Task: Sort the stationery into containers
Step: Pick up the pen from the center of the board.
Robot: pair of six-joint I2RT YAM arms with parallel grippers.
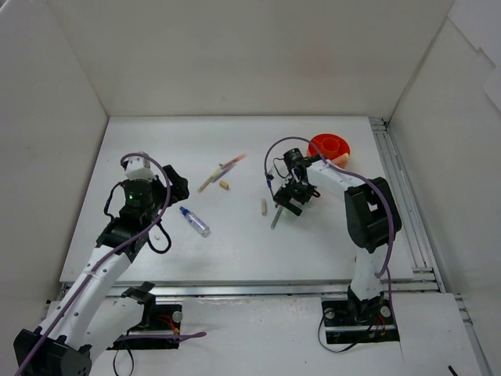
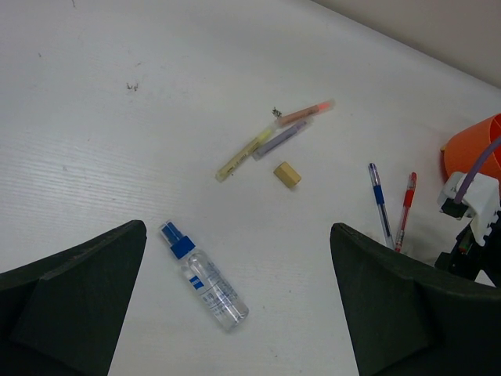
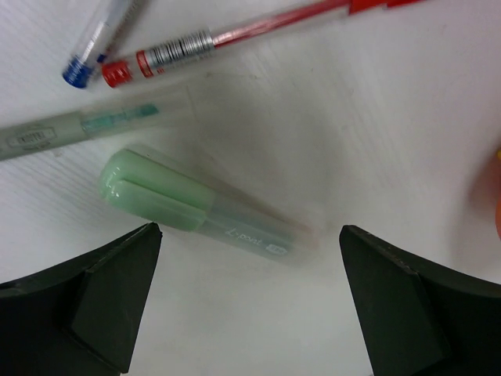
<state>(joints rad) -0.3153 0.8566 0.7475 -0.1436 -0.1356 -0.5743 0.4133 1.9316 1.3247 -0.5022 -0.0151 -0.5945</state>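
- Right gripper (image 3: 249, 262): fingers spread wide and empty.
- Green highlighter (image 3: 196, 211): lay between those fingers.
- Red pen (image 3: 258, 31), blue pen (image 3: 98, 39): lay beyond the fingertips.
- Left gripper (image 2: 237, 258): fingers wide and empty.
- Blue-capped clear tube (image 2: 205, 278): lay between them.
- Orange pot (image 2: 470, 145): stood beyond the right-hand finger.

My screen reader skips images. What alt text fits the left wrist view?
The open left gripper hangs over a clear blue-capped bottle on a white table. Beyond lie three highlighters, a beige stub, blue pen, red pen and orange pot.
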